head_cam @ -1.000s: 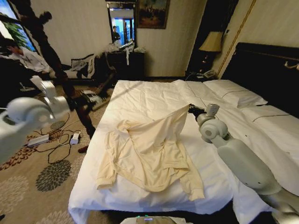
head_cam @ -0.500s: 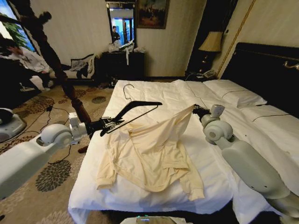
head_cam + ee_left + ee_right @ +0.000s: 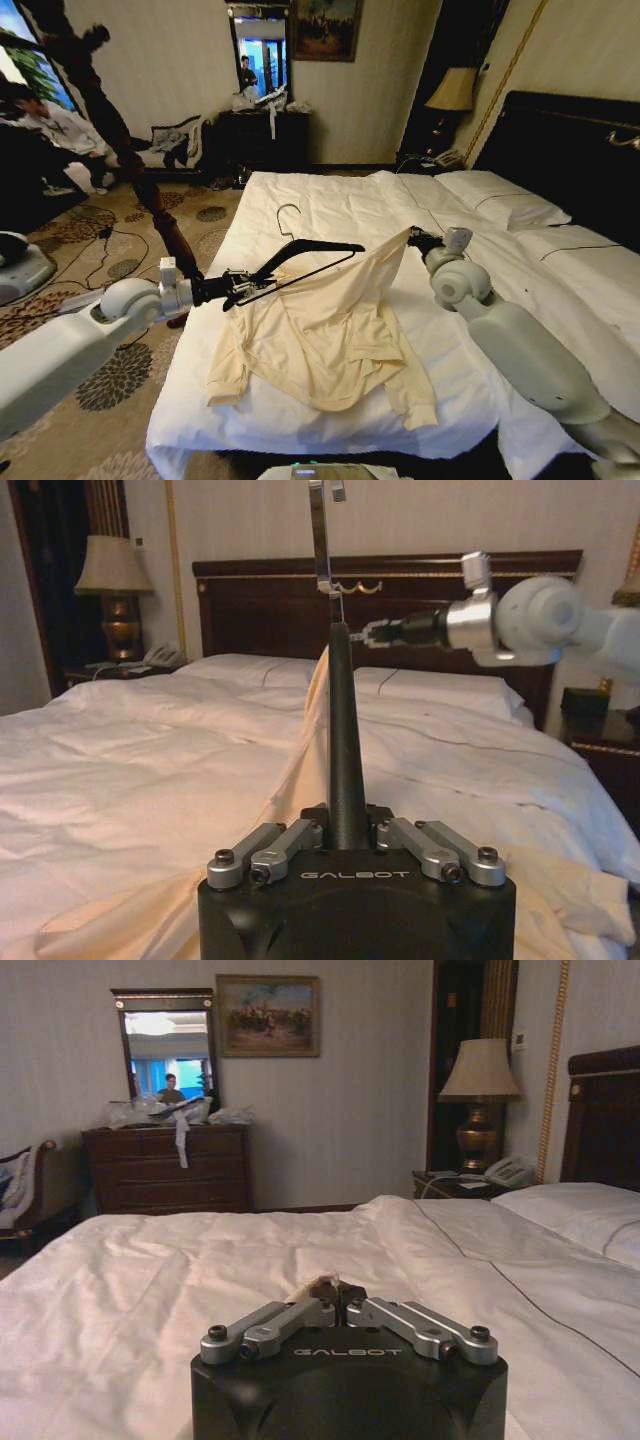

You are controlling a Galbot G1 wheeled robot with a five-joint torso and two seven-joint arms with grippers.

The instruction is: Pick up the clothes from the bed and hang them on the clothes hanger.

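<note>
Right wrist view: clothes (image 3: 322, 1286) pinched, mostly hidden behind right gripper (image 3: 341, 1310).

Hotel-style bedroom. Wide bed (image 3: 330, 205) with white duvet, white pillows (image 3: 505, 205) edged with a thin dark line, tall dark headboard (image 3: 560, 150). Bedside table with shaded lamp (image 3: 478, 1085) and desk telephone (image 3: 508, 1170). Dark wooden dresser (image 3: 165, 1165) against the far wall, framed mirror (image 3: 163, 1045) above it, framed painting (image 3: 268, 1015) beside that. Patterned floral carpet (image 3: 110, 375). Striped pale wallpaper.
</note>
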